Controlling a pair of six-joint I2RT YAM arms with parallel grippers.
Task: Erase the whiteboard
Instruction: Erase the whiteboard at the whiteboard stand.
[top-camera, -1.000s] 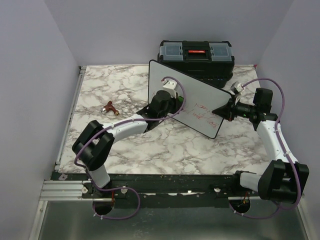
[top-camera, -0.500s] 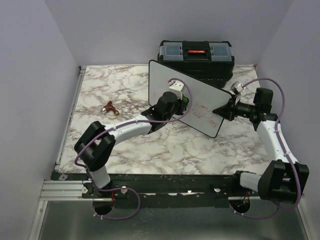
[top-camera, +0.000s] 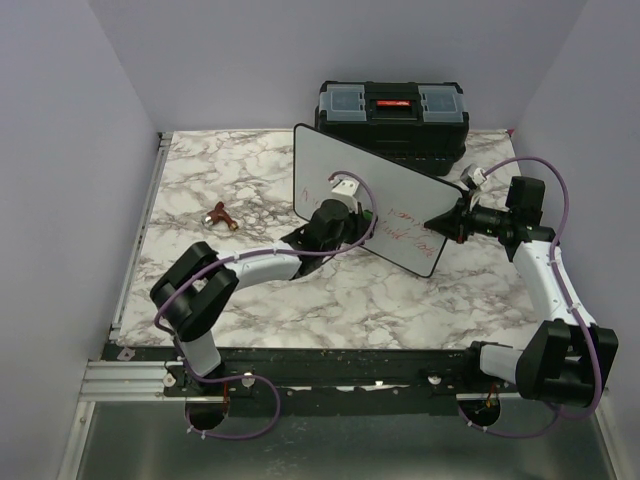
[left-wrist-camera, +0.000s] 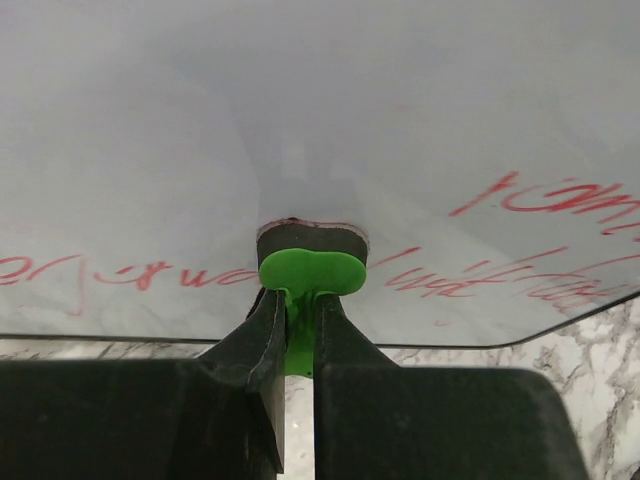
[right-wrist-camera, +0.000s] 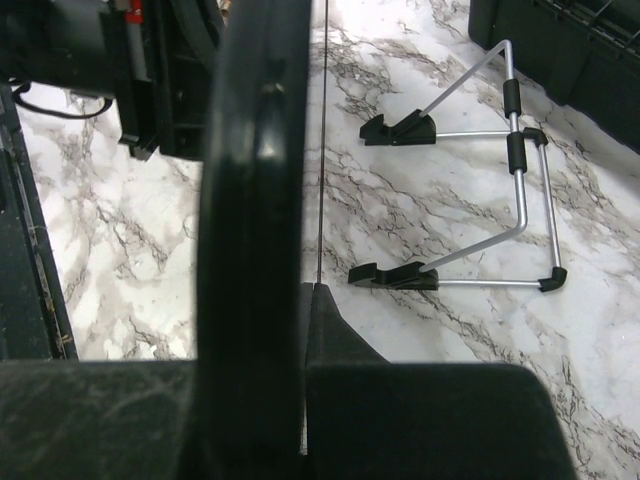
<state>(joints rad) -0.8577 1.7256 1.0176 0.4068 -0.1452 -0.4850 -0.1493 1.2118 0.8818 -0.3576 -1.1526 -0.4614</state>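
Left wrist: your left pincer (left-wrist-camera: 295, 320) clamps the eraser (left-wrist-camera: 311, 262) against the whiteboard (left-wrist-camera: 300, 120), which stands tilted on the bench (top-camera: 350, 290), while your right pincer (top-camera: 445, 221) pinches its edge so wiping won't shove it.

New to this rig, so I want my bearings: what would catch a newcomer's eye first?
The whiteboard stands propped at the centre, red writing across it. The left gripper is shut on a green eraser held against its face, and the right gripper clamps its side edge. A black toolbox sits behind.
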